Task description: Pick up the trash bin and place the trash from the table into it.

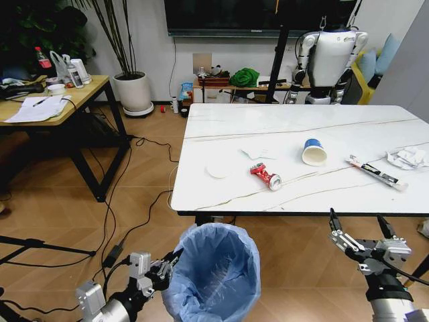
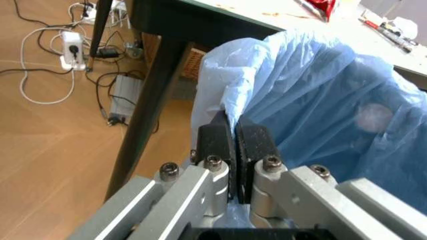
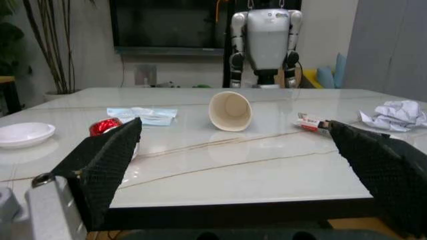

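The left gripper (image 1: 163,270), at the lower left of the head view, has its fingers (image 2: 215,142) pinched together on the folded-over bag at the rim of the trash bin (image 1: 213,278), so the bin is carried by its edge with the mouth facing up — a hold that leaves the opening free to receive items. The bin sits at the bottom centre of the head view, just in front of the near edge of the table (image 1: 221,124) and below its top; whether it rests on the floor cannot be told. The right gripper (image 1: 360,228), at the lower right, hangs in front of the table edge with its fingers spread wide and nothing between them, facing across the tabletop, apparently ready for a first pick. All trash lies on the table: the crushed red can (image 1: 265,176) near the centre, the white paper cup (image 1: 314,152) on its side to the right of it, the flat white disc (image 1: 218,168) to the left, a crumpled white paper (image 1: 407,158) at the far right, and the long wrapper (image 1: 375,172) between cup and paper. The tabletop is white marble-look with thin brown veins. The floor is wood, crossed by cables; a wooden desk (image 1: 84,94) occupies the upper left and a white plant pot (image 1: 133,91) stands beside it.
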Robot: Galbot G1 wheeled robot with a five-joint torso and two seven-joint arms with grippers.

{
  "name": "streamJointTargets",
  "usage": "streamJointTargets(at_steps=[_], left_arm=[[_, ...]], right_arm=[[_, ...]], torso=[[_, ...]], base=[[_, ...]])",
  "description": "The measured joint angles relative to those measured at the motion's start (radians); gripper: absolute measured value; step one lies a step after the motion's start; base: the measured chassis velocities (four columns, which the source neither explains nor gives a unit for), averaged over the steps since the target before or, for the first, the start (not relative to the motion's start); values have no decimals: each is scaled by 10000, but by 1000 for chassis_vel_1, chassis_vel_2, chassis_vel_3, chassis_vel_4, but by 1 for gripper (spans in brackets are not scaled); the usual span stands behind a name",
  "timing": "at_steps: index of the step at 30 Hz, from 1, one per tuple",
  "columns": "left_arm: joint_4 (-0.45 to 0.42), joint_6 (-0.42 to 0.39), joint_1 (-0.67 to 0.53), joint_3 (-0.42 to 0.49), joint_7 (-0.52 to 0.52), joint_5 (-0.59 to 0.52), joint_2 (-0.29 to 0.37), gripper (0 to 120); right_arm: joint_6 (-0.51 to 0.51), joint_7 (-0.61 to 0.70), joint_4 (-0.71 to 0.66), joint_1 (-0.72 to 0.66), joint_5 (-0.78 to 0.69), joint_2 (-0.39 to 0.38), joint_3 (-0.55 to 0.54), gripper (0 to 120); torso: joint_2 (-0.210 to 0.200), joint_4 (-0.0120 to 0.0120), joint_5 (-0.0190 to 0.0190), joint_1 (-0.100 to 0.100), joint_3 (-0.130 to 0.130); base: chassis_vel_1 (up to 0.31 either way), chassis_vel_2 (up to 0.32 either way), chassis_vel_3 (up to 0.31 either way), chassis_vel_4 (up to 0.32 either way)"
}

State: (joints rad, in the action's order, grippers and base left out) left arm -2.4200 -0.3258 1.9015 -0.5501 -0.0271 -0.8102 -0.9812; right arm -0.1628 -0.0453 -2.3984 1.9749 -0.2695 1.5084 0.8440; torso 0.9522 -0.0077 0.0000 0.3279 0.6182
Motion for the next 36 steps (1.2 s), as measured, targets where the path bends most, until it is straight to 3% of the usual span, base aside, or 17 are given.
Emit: streamJointTargets(at_steps=[7, 19, 23, 28, 36], left_arm=[[-103, -157, 5, -33, 171, -653, 182, 0], [-312, -278, 402, -132, 57, -1025, 167, 0], [-375, -272, 684, -212, -20, -684, -202, 0], [-413, -232, 916, -334, -85, -368, -560, 0], [-433, -177, 1162, -462, -168, 43, -984, 0]], right_arm=[[247, 41, -272, 118, -198, -348, 174, 100], [42, 209, 71, 129, -1907, -2785, 1049, 100], [1157, 534, 122, -718, -3661, -4647, 895, 100], [2472, 974, 35, -1494, -5310, -5746, 403, 100], [3523, 1311, 575, -3157, -5707, -6595, -1034, 100]], torso=[[-4, 0, 0, -2, -2], [-8, -2, 2, -4, -4], [-9, 2, 4, -3, -4], [-10, 1, 4, -3, -4], [-10, -2, 4, -4, -6]], base=[[0, 0, 0, 0], [0, 0, 0, 0], [0, 0, 0, 0], [0, 0, 0, 0], [0, 0, 0, 0]])
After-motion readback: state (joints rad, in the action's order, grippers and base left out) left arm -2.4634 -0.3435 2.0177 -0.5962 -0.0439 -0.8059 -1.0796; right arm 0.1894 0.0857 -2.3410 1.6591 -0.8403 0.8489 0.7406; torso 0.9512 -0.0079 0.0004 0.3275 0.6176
